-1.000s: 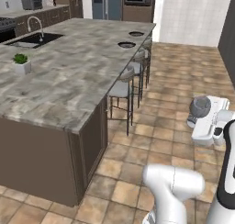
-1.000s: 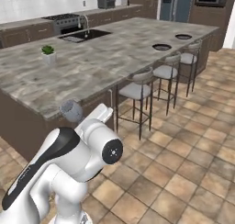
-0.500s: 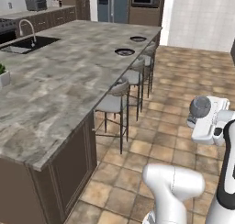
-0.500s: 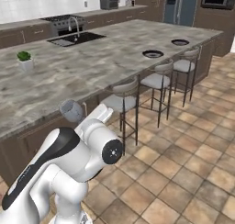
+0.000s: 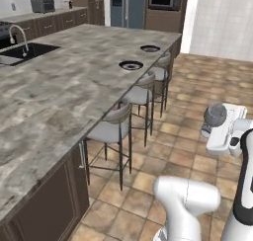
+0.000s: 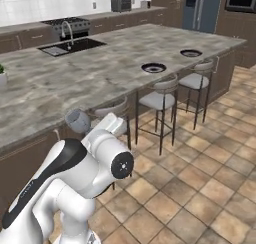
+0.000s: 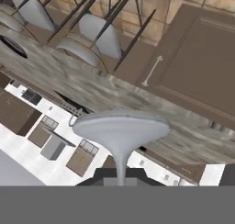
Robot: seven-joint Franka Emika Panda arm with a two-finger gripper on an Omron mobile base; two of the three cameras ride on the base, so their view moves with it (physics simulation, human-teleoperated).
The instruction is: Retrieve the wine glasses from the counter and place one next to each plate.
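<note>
The jaws are squeezed tight on the stem of a grey wine glass (image 7: pixel 120 135), held up in the air above the tiled floor (image 5: pixel 197 151). Beside it stands the big marble bench (image 5: pixel 64 82) with two dark plates (image 5: pixel 131 65) and three stools (image 5: pixel 111 126) along its edge.

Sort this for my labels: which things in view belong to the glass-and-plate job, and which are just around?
Job:
- wine glass, stem in the shut gripper
- near plate
- far plate

Just around:
- stools
- sink
- toaster
- island
</note>
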